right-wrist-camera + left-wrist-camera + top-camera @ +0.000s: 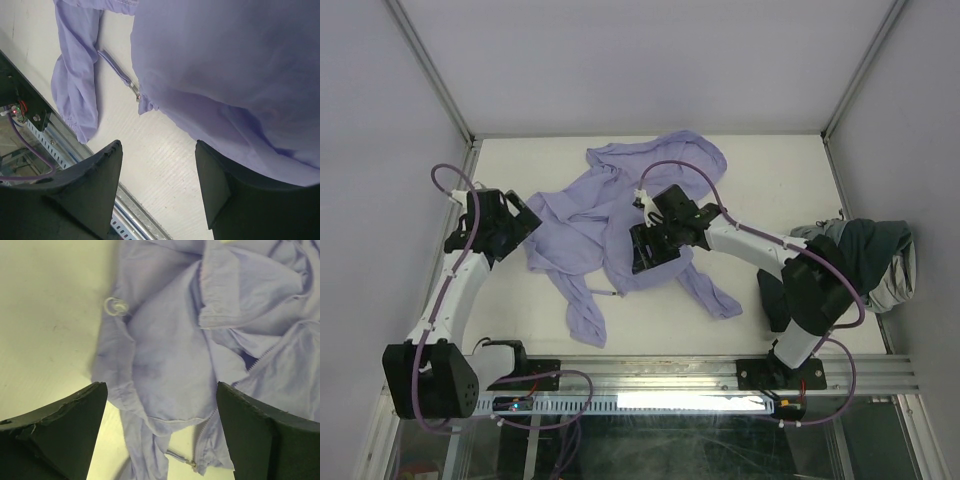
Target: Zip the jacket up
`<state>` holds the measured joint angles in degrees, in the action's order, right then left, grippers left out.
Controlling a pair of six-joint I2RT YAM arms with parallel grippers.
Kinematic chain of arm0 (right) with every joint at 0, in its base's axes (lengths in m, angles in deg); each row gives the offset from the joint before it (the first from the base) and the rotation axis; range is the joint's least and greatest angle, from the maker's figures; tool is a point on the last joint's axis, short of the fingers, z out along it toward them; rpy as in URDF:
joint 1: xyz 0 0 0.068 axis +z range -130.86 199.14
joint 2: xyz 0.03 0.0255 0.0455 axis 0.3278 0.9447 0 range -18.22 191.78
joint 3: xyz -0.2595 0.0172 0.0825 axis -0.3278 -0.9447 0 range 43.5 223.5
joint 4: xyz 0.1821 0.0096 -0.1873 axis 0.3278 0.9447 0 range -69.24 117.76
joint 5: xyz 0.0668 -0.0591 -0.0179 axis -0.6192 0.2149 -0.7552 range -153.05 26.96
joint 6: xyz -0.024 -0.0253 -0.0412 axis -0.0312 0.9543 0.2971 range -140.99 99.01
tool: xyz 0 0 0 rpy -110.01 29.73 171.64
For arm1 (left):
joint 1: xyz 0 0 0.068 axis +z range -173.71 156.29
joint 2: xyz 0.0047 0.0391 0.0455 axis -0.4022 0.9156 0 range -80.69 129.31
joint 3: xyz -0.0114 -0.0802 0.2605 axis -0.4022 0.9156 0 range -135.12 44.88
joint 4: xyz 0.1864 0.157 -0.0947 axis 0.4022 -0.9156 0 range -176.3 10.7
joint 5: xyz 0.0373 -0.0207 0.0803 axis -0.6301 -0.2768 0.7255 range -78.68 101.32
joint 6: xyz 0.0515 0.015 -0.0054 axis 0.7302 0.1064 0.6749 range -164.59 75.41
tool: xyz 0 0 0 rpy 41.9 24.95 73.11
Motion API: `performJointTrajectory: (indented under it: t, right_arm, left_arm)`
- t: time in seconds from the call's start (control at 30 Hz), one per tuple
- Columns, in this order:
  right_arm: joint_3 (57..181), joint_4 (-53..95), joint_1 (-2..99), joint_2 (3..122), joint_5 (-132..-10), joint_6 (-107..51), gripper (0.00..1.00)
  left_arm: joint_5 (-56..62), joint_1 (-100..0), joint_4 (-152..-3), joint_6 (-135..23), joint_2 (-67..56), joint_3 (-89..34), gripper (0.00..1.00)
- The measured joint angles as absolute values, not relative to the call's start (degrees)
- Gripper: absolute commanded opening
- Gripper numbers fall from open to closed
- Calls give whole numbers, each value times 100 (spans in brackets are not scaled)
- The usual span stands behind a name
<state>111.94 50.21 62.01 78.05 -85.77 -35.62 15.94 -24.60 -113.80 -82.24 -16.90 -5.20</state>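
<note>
The jacket point(610, 215) lies crumpled in the middle of the off-white bench point(770, 170), a thin lavender fabric, soft and full of creases. One sleeve point(582, 315) trails toward the near edge and another point(712, 295) runs off to the right.

The left fingers point(523, 221) hang over the jacket's left edge, spread wide, with nothing between them. From that wrist I can see pale zipper teeth point(260, 357) along a folded edge, a small metal zipper end point(179, 456) at the hem, and a clear ring-shaped loop point(116, 305) resting where cloth meets bench.

The right fingers point(648, 252) sit over the middle of the garment, also well apart and gripping nothing. Smooth purple cloth drapes close above them, and bare, finely ribbed bench shows in the gap. A strip of zipper tape point(119, 69) with a metal tip lies beside the gathered cuff point(82, 127).

A dark grey-green garment point(865, 255) is bunched at the right side, well apart from the jacket. A slotted aluminium rail point(720, 372) runs along the near edge, and glossy purple cables point(672, 166) loop over the arms.
</note>
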Motion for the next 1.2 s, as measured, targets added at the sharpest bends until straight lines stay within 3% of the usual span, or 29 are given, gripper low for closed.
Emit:
performJointTrajectory:
  t: [0.33,0.57,0.67,0.8,1.03,1.2]
  right_arm:
    - [11194,4934,6201,7862,-8579,-3551,64]
    - [11194,4932,6201,7862,-8579,-3551,64]
    - [11194,4934,6201,7862,-8577,-3551,64]
    - [11194,4936,6201,7862,-8579,-3555,65]
    - [11192,4943,6201,7862,-8581,-3571,65]
    - [11192,5039,6201,7862,-8520,-3569,65]
  left_arm:
    - [1590,-2134,-10969,-8078,-569,-201,88]
    - [2012,-2060,-10838,-7031,904,-1543,88]
    - [2042,-2060,-10709,-6388,1501,-2083,82]
    - [1942,-2060,-10746,-5332,2124,-2606,82]
    - [1404,-2066,-10823,-3840,2395,-3231,80]
    - [949,-2117,-10825,-4218,2255,-3493,81]
